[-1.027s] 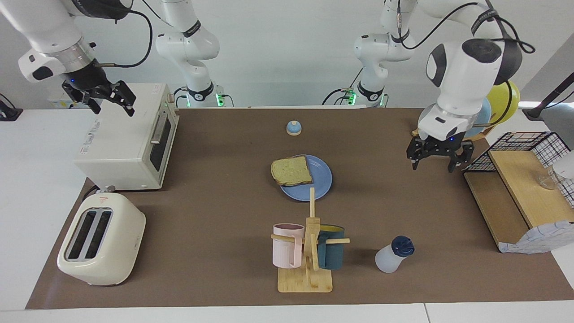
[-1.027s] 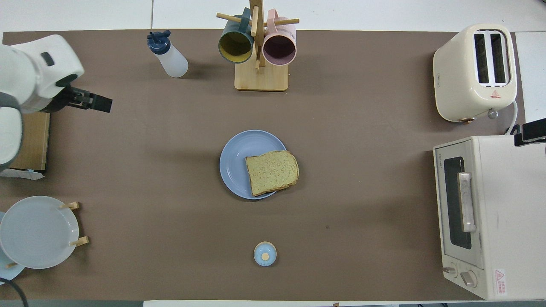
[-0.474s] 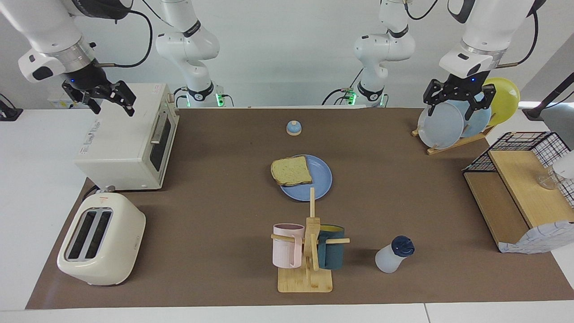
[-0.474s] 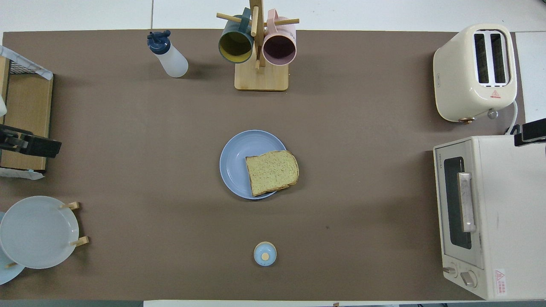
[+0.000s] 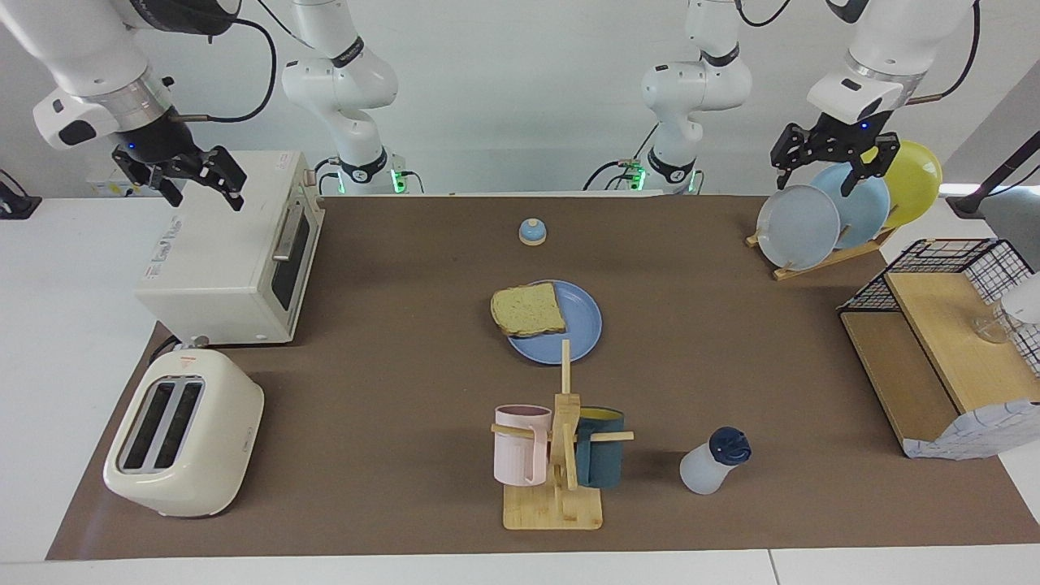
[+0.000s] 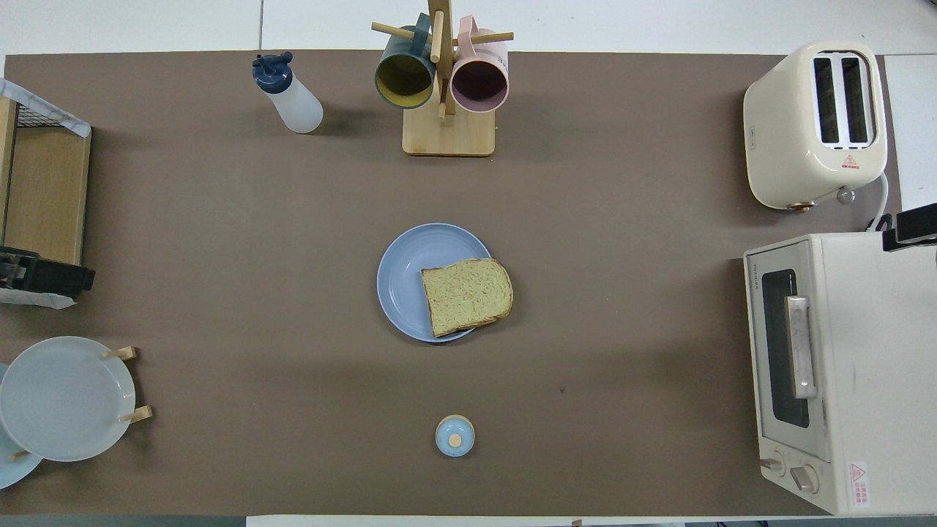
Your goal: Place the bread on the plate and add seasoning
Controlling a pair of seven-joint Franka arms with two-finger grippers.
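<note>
One brown mat [image 5: 390, 366] covers a white table [image 5: 49, 325].

table [image 5: 390, 341] under brown mat. plate [image 5: 578, 335] mid-table, bread [image 5: 528, 310] on it, overhanging rim toward right arm's end. bell [image 5: 532, 231] nearer robots. mug rack [image 5: 554, 504] and seasoning bottle [image 5: 713, 461] at edge farthest from robots. toaster [image 5: 183, 435], toaster oven [image 5: 227, 248] at right arm's end. plate rack [image 5: 821, 262], wooden shelf [image 5: 934, 349] at left arm's end.

Bright, even light from above; soft short shadows beside things; both views sharp, no glare.
</note>
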